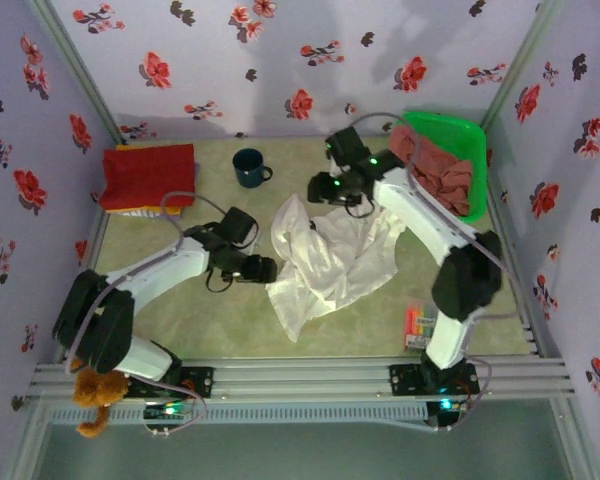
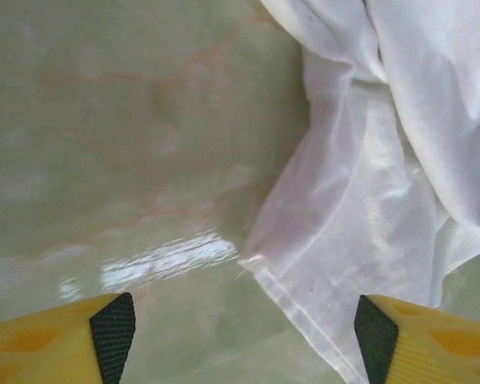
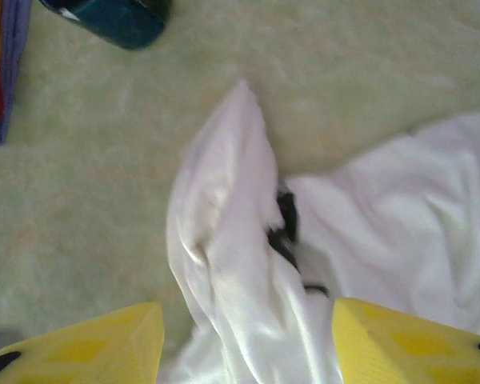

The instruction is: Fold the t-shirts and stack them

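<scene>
1. White t-shirt [image 1: 330, 260]: crumpled mid-table, long axis running near-left to far-right.
2. Left gripper [image 1: 265, 268]: jaws apart, empty, just beside the shirt's left hem.
3. Right gripper [image 1: 325, 188]: jaws apart, hovering well above the shirt's far edge, unclamped.
4. Beyond the shirt: mug [image 1: 250, 166], folded red t-shirt [image 1: 148, 175] left, basket [image 1: 458, 128] right. No obstruction judged.

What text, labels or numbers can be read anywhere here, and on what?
No text can be read.
On the white shirt, the black print is tucked in a fold and blurred: unreadable.
On the packet at the near right, any label is too small to read.
On the mug, no marking can be made out.
</scene>
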